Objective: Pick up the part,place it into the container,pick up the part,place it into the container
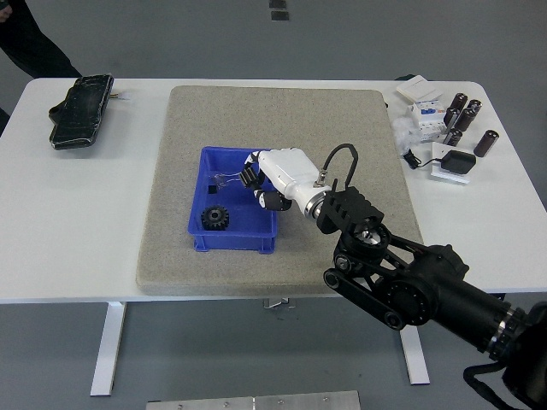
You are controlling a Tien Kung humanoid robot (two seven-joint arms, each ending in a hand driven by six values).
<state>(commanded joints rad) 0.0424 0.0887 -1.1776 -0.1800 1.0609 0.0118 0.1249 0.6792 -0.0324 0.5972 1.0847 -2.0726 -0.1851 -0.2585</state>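
Observation:
A blue container (265, 162) sits on the grey mat (342, 120). Inside it lie a black gear (215, 219), a tiny black piece (211, 188) and a small clear item (229, 178). My right hand (261, 184), white with black fingertips, hovers over the container's right half. Its fingers are curled around something small and dark, a part that is mostly hidden. The black right arm (410, 282) reaches in from the lower right. No left arm shows.
A black pouch (79, 109) lies at the table's far left. Dark cylinders (461, 115), small boxes (425, 111) and a black adapter (455, 162) crowd the far right corner. A person's dark clothing (30, 43) shows at the top left.

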